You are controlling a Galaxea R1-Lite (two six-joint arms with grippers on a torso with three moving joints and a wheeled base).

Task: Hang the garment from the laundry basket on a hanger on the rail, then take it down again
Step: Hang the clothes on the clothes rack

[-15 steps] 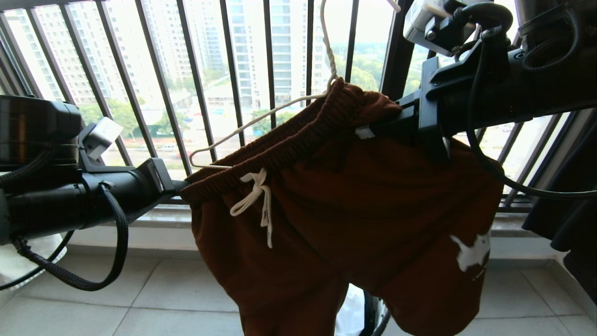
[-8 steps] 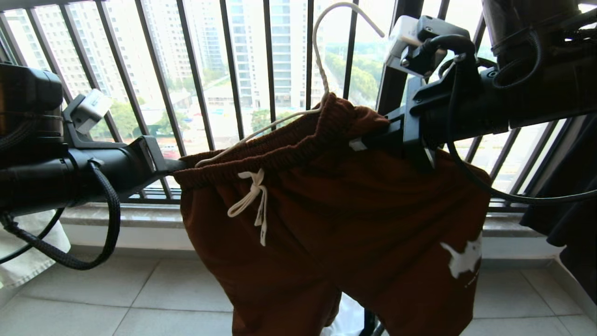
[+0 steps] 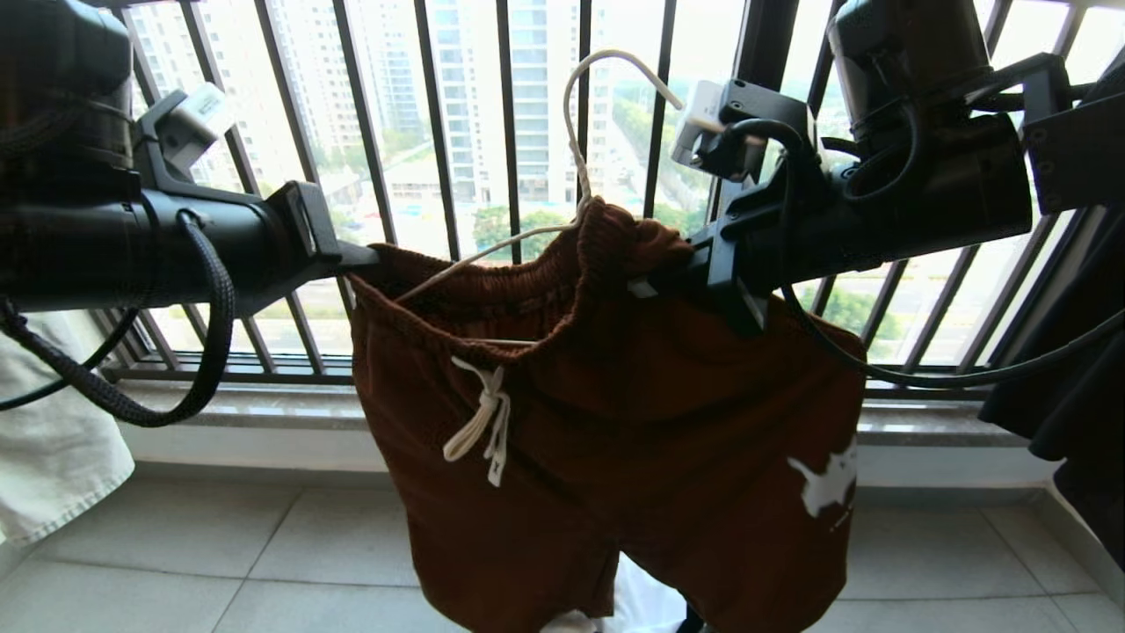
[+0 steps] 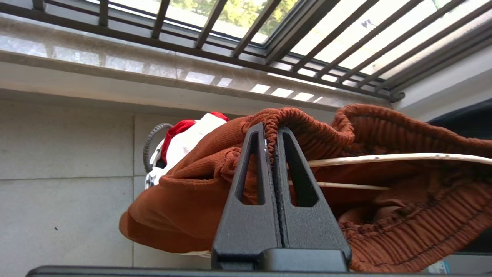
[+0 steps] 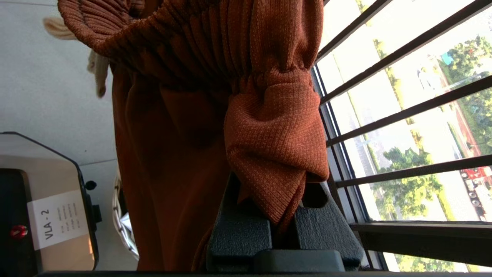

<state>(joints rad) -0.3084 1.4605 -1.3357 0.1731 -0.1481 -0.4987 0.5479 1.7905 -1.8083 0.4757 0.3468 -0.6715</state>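
Shorts (image 3: 615, 422) held in mid-air before the railing (image 3: 422, 176), waistband pinched by the closed left tool (image 3: 356, 257) and closed right tool (image 3: 655, 283); risk: uneven pulling may slip the unhooked wire hanger (image 3: 571, 132) out of the waistband.

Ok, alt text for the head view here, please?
Rust-brown shorts hang stretched between the left gripper and the right gripper, each shut on the waistband. A cream wire hanger sits inside the waistband, before a black railing.
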